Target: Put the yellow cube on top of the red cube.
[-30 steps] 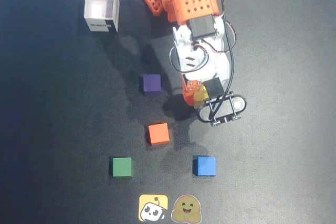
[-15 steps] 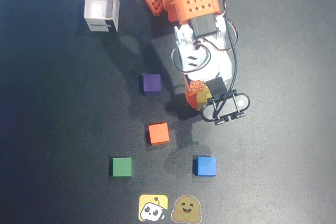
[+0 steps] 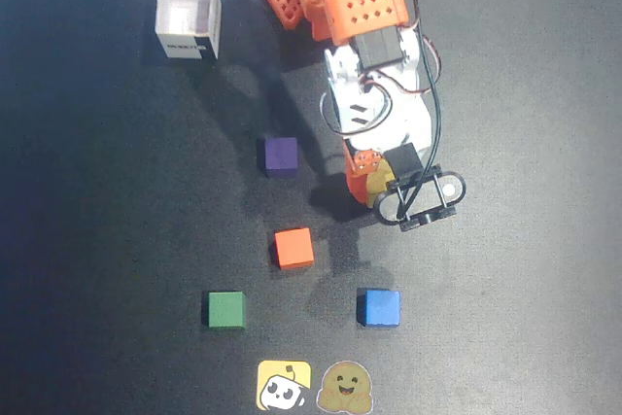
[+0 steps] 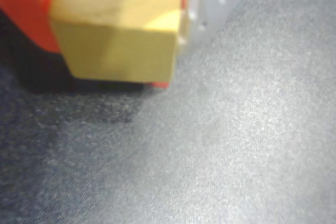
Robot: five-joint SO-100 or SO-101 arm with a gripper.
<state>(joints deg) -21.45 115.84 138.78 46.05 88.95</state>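
Seemingly, yellow cube [image 4: 118, 38] within gripper [image 3: 372, 180].

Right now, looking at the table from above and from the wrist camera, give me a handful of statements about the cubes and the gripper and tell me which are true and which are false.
1. The gripper is shut on the yellow cube. True.
2. The green cube sits to the right of the blue cube in the overhead view. False: it sits to the left.
3. The white box lies on its side. False: it stands upright with its opening facing up.
4. The purple cube stands apart from the orange cube. True.
5. The yellow cube rests on the orange cube. False: the orange cube has nothing on it, and the yellow cube is in the gripper.
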